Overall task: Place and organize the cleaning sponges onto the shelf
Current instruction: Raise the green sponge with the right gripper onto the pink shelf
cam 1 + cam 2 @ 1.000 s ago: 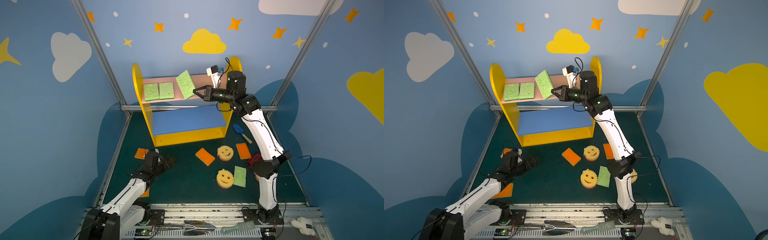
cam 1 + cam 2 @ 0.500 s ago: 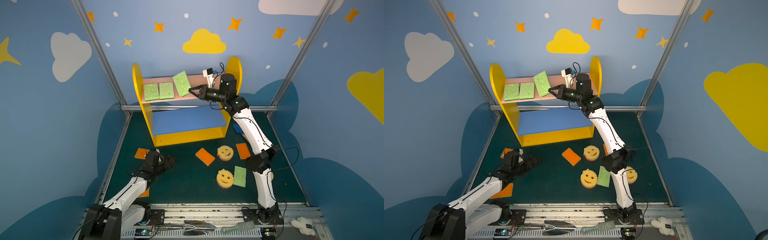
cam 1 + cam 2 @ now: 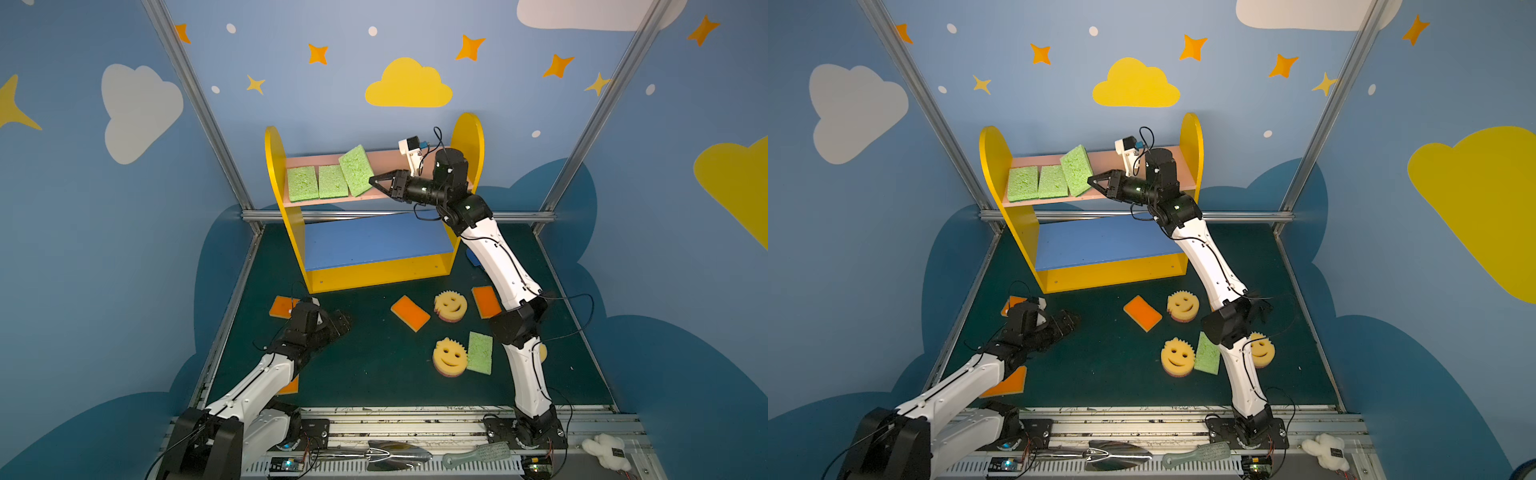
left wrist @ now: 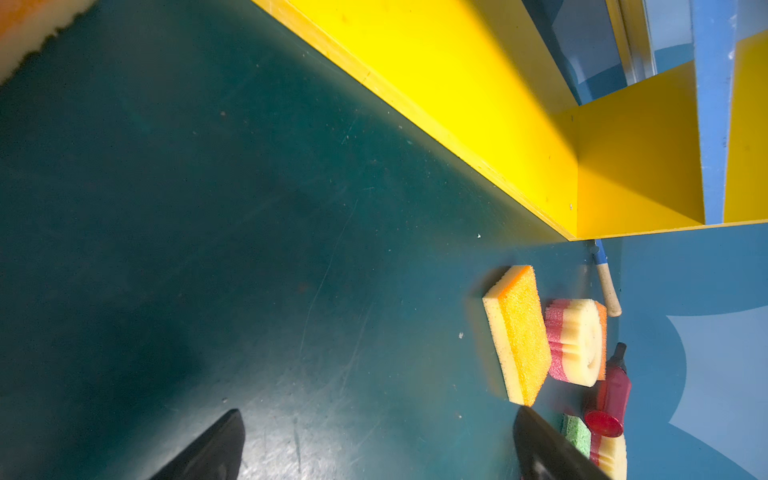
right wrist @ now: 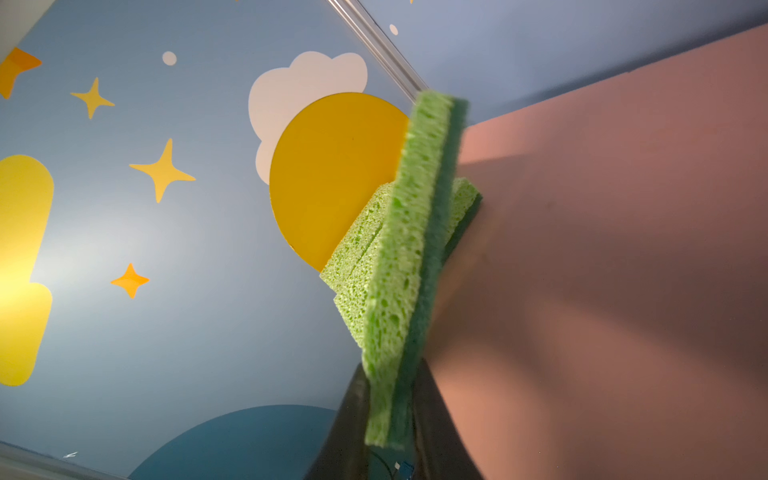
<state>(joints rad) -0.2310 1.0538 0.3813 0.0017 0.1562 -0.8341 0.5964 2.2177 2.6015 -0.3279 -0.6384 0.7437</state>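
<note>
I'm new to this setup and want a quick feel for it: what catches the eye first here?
The bright yellow shelf at the back stands out: two green sponges lie on its pink top board, and a third green sponge, tilted beside them, has its edge between the jaws of the right pincer. Next come the grinning smiley sponges on the dark green floor in front, among orange sponges.
</note>
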